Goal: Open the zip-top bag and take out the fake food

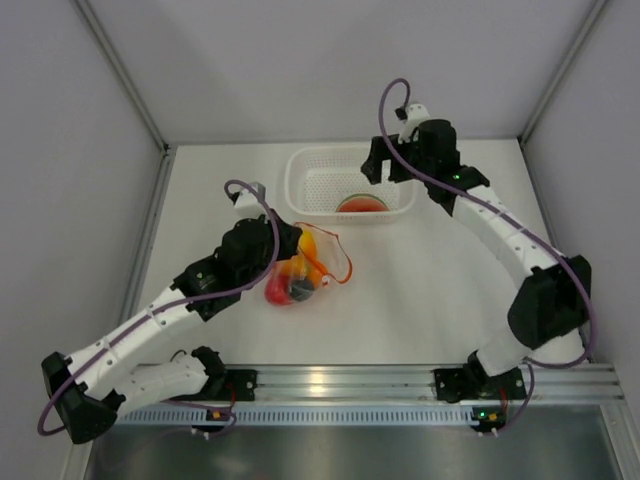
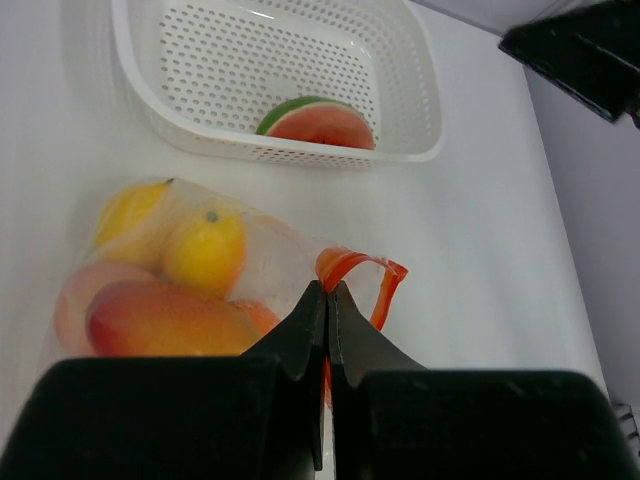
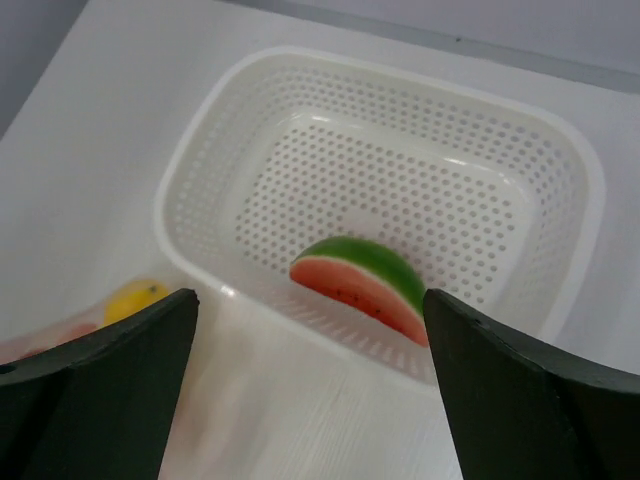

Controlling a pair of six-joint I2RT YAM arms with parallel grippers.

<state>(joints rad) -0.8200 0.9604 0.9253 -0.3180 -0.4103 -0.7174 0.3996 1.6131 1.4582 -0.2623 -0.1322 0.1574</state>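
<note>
a: what sits closest to the arm bases?
b: the left gripper (image 2: 328,300). its jaws are pressed together on the mouth of the zip-top bag (image 2: 270,245), and a sliver of the orange-red zip strip (image 2: 385,285) shows between the fingers. the rest of the strip loops up just past the tips.
a: and where does the bag lie?
b: on the white table (image 1: 450,270), a little left of the middle, with its body to the left of the fingers in the left wrist view.
a: the fake food (image 1: 290,285)?
b: most of it is inside the bag. there's a yellow lemon (image 2: 205,250) and a red-orange piece (image 2: 160,318) touching it. from above a dark piece (image 1: 302,291) shows too.
a: farther back?
b: a white perforated basket (image 3: 450,150), beyond the bag and apart from it. one watermelon slice (image 3: 365,285) lies in it by the near wall, green rind up.
a: the right gripper (image 3: 308,300)?
b: it hangs above the basket's right side, jaws spread wide with nothing between them.
</note>
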